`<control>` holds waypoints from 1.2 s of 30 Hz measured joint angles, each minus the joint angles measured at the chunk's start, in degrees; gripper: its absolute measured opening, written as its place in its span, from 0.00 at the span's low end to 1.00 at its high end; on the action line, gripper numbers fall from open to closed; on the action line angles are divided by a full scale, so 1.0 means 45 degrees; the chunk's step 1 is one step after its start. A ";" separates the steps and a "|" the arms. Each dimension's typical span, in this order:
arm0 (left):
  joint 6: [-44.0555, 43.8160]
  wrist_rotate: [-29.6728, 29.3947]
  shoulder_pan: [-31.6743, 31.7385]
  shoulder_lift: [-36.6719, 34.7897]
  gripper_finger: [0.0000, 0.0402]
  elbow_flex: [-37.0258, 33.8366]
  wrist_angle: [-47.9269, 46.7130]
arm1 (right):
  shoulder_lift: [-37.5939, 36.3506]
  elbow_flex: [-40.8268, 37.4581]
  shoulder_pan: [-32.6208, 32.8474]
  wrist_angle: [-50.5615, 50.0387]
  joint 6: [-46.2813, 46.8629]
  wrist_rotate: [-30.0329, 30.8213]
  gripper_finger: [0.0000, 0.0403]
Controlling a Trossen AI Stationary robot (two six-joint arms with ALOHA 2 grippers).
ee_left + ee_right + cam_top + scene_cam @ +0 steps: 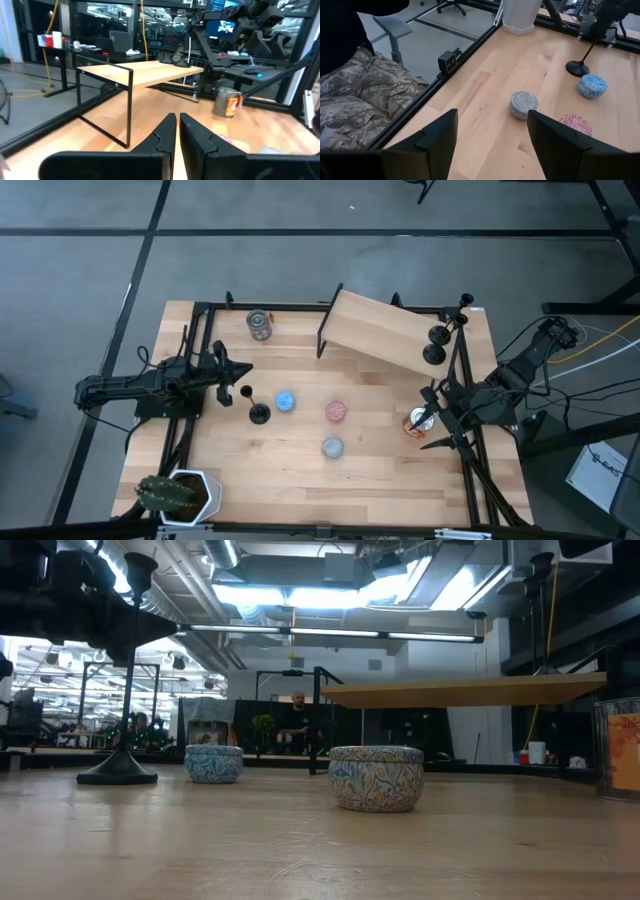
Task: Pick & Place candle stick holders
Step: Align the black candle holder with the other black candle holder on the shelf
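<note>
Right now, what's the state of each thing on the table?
Left gripper: shut, beside a candle holder, which stands upright on the table.
Right gripper: open, empty, by the can.
Two candle holders: upright on the wooden shelf.
Can at the back: upright.

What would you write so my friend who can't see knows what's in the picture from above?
From above: the left tool hangs shut beside a black candle holder on a wooden table. Two more holders stand on a slanted shelf; the right tool hangs open.
</note>
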 joint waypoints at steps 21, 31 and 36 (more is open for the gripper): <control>-0.2285 -0.0161 0.0004 -0.0001 0.05 0.0000 0.2128 | 0.0005 0.0000 -0.0024 -0.0017 -0.0102 0.0899 0.60; -0.2456 0.2278 0.0004 0.0000 0.13 0.0087 0.2166 | 0.0005 0.0000 -0.0024 -0.0017 -0.0102 0.0894 0.60; -0.2485 0.2964 -0.0001 0.0000 0.23 0.0096 0.1672 | 0.0005 0.0000 -0.0025 -0.0012 -0.0102 0.0893 0.60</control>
